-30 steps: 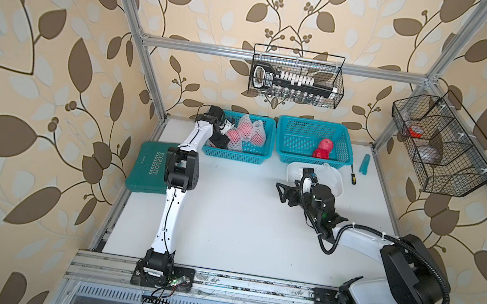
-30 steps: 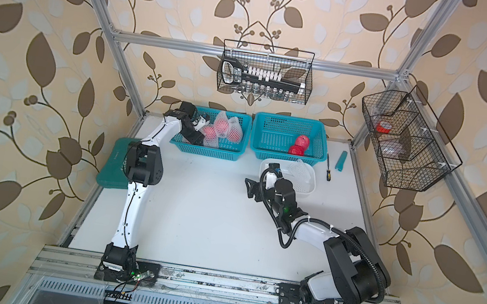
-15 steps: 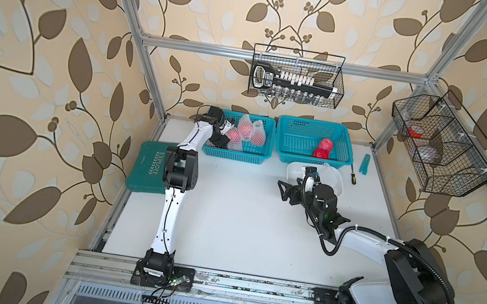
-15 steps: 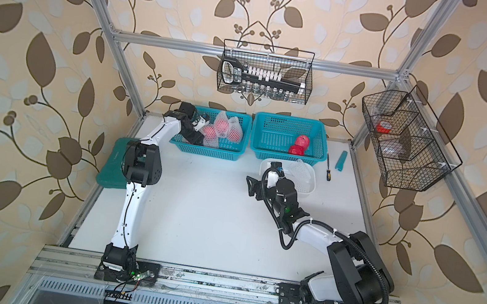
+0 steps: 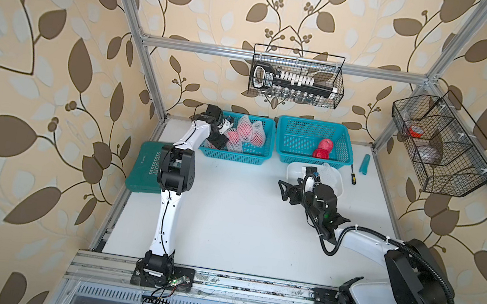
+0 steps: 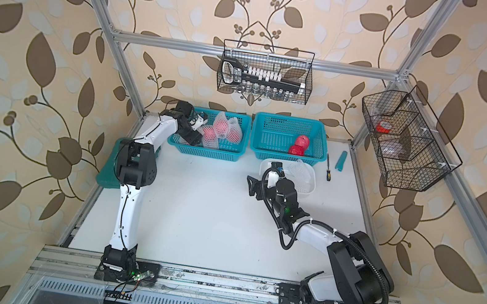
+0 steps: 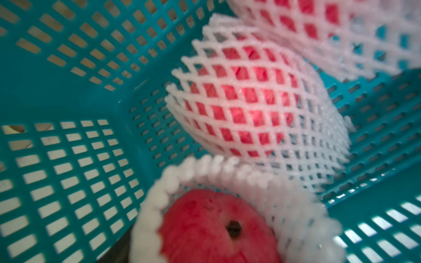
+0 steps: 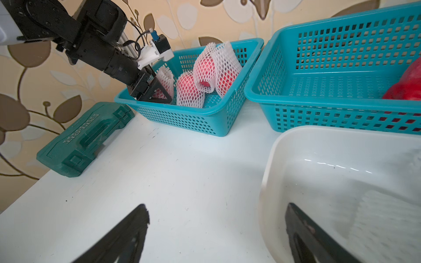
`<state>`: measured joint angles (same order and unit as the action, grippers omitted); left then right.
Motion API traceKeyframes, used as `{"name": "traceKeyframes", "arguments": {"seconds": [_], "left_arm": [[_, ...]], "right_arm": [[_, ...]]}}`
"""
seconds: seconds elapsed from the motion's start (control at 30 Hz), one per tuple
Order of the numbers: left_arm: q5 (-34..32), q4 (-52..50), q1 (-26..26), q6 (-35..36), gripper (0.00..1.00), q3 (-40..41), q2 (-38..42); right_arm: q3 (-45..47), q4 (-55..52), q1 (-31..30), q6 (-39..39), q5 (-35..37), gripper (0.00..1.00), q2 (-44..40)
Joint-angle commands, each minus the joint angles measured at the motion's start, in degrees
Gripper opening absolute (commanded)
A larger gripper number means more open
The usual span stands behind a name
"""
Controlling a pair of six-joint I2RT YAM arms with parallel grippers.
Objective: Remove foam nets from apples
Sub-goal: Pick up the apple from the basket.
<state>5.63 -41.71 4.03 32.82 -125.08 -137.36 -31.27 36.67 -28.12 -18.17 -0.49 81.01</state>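
Reach: your left arm (image 5: 193,133) extends into the basket (image 5: 235,157); left end effector (image 8: 163,93) at a white-netted red apple (image 7: 218,230), grip indeterminate; right end effector (image 8: 216,208) gapes empty astride tray (image 8: 273,157) rim.

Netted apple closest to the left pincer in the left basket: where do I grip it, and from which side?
Grip the apple across its round middle, over the foam net, probably coming straight at the net's open mouth: in the left wrist view that mouth faces the camera, the apple's dimpled end bare.

White table (image 5: 226,221) bears baskets (image 5: 233,157), tray (image 5: 292,167), case (image 5: 145,174), screwdriver (image 5: 352,177).
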Motion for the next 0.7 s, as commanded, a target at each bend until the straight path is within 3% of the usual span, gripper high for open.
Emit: {"name": "traceKeyframes", "arguments": {"seconds": [0.0, 0.33, 0.5, 0.67], "left_arm": [[1.86, 0.76, -0.42, -1.24, 0.54, -0.18, 5.66], [6.64, -0.51, 0.83, -5.36, 0.54, 2.32, 13.20], [8.86, 7.67, 3.82, -6.53, 0.56, 14.25, 23.37], [13.20, 11.10, 5.92, -10.64, 0.57, 18.37, 29.23]], "right_arm": [[-0.29, 1.12, -0.19, -0.63, 0.68, 0.93, 0.02], [0.16, 1.23, -0.19, -1.07, 0.73, 0.93, -1.04], [0.42, 1.49, -0.18, -1.25, 0.56, 0.93, -1.45], [0.86, 1.69, -0.19, -1.25, 1.31, 0.93, -1.99]]}}
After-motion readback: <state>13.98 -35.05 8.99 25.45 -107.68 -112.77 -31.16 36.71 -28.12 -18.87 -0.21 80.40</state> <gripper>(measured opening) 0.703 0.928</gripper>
